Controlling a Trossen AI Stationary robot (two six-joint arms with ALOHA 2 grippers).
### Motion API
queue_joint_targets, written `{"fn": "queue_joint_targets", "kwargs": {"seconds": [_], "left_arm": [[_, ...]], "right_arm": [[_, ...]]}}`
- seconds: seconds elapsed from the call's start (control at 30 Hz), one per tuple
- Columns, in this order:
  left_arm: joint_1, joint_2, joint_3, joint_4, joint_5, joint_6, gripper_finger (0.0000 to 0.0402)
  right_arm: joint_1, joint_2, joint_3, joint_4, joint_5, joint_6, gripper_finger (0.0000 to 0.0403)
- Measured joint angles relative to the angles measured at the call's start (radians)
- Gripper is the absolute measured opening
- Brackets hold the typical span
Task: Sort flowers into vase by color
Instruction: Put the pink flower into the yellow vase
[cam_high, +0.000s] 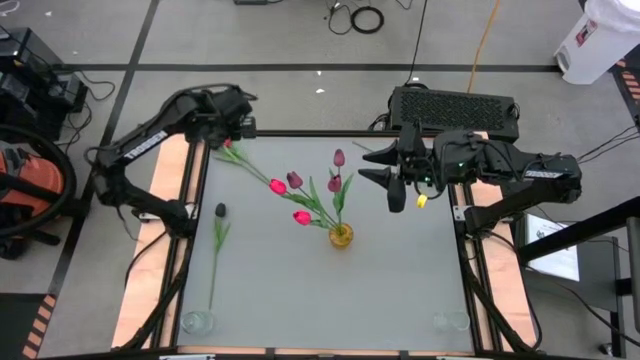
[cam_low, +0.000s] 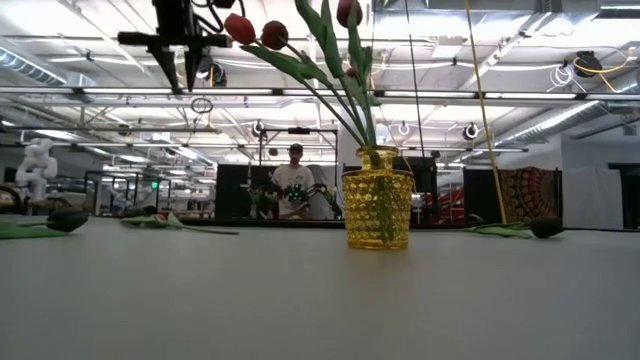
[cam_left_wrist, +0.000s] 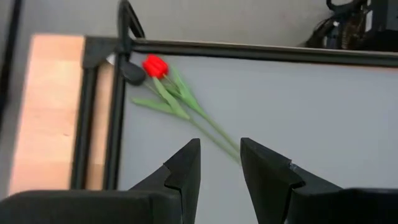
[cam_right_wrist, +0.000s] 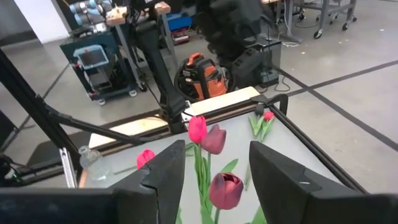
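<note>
The yellow dimpled glass vase (cam_high: 341, 236) stands near the middle of the grey table (cam_high: 300, 290) and serves as the landmark here. It already holds five artificial tulips with thin green stems, heads red, pink and maroon (cam_high: 300, 195), fanning toward the far side and the left. Two clear glass vases sit on the near edge, one at the left corner (cam_high: 197, 322) standing empty with a single near-black tulip (cam_high: 219, 211) lying flat beyond it, and one at the right corner (cam_high: 450, 321) with nothing in it that I can see. One loose red tulip (cam_left_wrist: 155, 66) lies flat at the far-left corner of the table, well away from the yellow vase; its long axis runs diagonally, the head toward the corner frame and the stem end pointing back toward the yellow vase. The left gripper (cam_left_wrist: 219, 168) hovers over that stem end with its jaws spread and nothing between them; in its wrist view the stem runs up to the gap. The right gripper (cam_high: 393, 175) hangs in the air just right of the yellow vase's bouquet, jaws also parted and empty. The left arm is clearly the nearer one, so the loose tulip looks like its job: drop onto the stem and close across it.
</note>
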Motion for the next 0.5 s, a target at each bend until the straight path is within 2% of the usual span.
{"fn": "queue_joint_targets", "kwargs": {"seconds": [0.27, 0.5], "left_arm": [[0.09, 0.09, 0.0, 0.064, 0.169, 0.024, 0.0121], [0.091, 0.214, 0.0, 0.058, 0.201, 0.006, 0.0121]], "right_arm": [[0.0, 0.0, 0.0, -0.003, 0.0, -0.055, 0.0171], [0.0, 0.0, -0.002, -0.049, 0.0, -0.076, 0.0171]]}}
